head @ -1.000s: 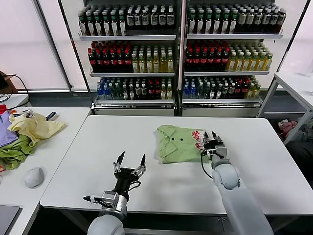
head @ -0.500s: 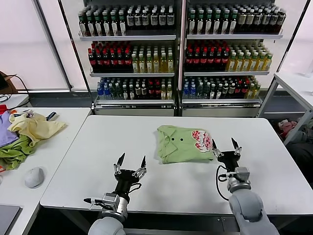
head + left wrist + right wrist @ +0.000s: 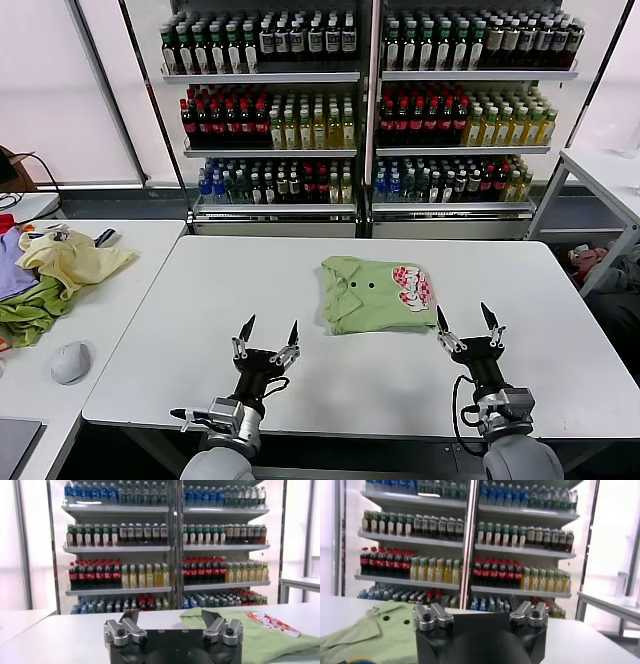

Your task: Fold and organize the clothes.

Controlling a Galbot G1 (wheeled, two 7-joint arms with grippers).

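A pale lime-green shirt (image 3: 370, 292) lies folded on the white table (image 3: 250, 280), collar and dark buttons up, red-and-white print toward its right side. It also shows in the left wrist view (image 3: 260, 632) and the right wrist view (image 3: 375, 632). My right gripper (image 3: 467, 322) is open and empty, fingers pointing level toward the shelves, near the table's front edge just right of the shirt. My left gripper (image 3: 268, 332) is open and empty near the front edge, left of the shirt.
A second table (image 3: 120, 290) on the left holds a pile of yellow, green and purple clothes (image 3: 55, 270) and a grey mouse (image 3: 68, 362). Shelves of bottles (image 3: 360, 100) stand behind. Another white table (image 3: 605, 170) is at the far right.
My right gripper has let go of the shirt's right edge, opened, and drawn back toward the table's front. The shirt stays folded. The left gripper has not moved.
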